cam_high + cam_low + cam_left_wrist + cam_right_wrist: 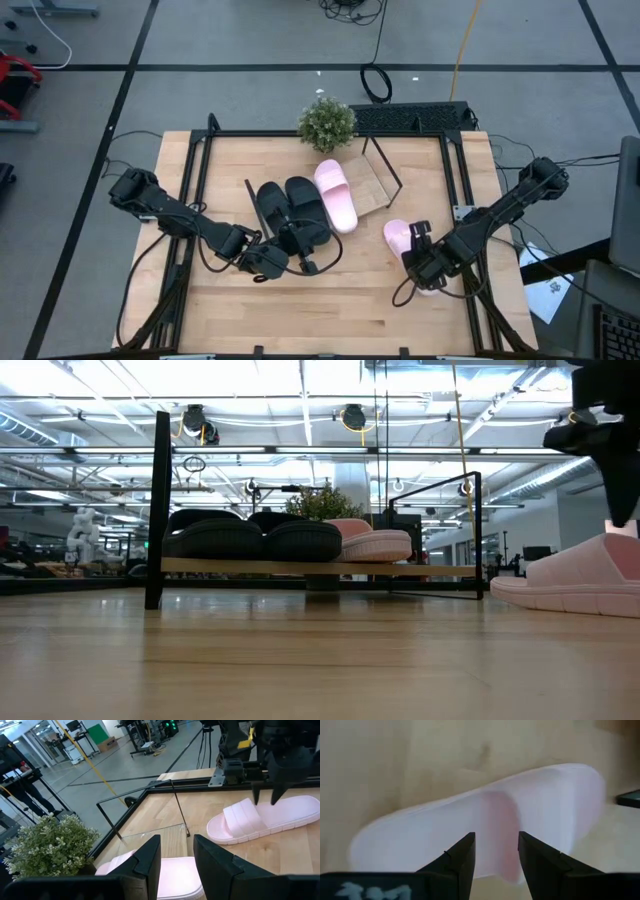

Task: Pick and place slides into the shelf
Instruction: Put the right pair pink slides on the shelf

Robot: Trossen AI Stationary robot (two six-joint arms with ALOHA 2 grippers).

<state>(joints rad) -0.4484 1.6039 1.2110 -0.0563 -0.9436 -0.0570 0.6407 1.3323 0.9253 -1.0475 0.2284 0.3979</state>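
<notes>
Three slides (305, 205) already parked on shelf (370, 185); last pink slide (400, 236) lying on table (300, 300), under right gripper (496, 851), jaws parted, likely to straddle strap. Left gripper (176, 855) open near shelf.

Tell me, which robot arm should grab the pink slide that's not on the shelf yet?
The right one. The right gripper hangs open right over the loose pink slide on the table, while the left gripper is over by the black slides on the shelf.
</notes>
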